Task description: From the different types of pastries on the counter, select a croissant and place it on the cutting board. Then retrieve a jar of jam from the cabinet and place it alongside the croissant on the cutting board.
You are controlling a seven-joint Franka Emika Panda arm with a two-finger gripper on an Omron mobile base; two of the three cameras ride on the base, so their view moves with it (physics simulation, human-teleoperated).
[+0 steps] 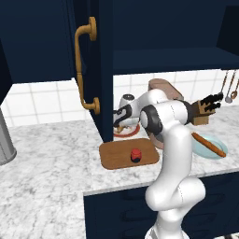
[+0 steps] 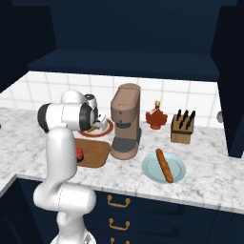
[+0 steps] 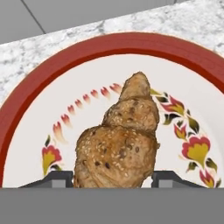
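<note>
Golden-tan croissant is lying on the red-rimmed plate, and your tool is straddling it, fingers spread wide, gripping nothing. Jam jar is sitting on the cutting board, at 6 o'clock of the plate.

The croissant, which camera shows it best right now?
The hand view: the croissant sits close up on the red-rimmed plate, between the claw's fingertips. In both base views the arm hides nearly all of it.
</note>
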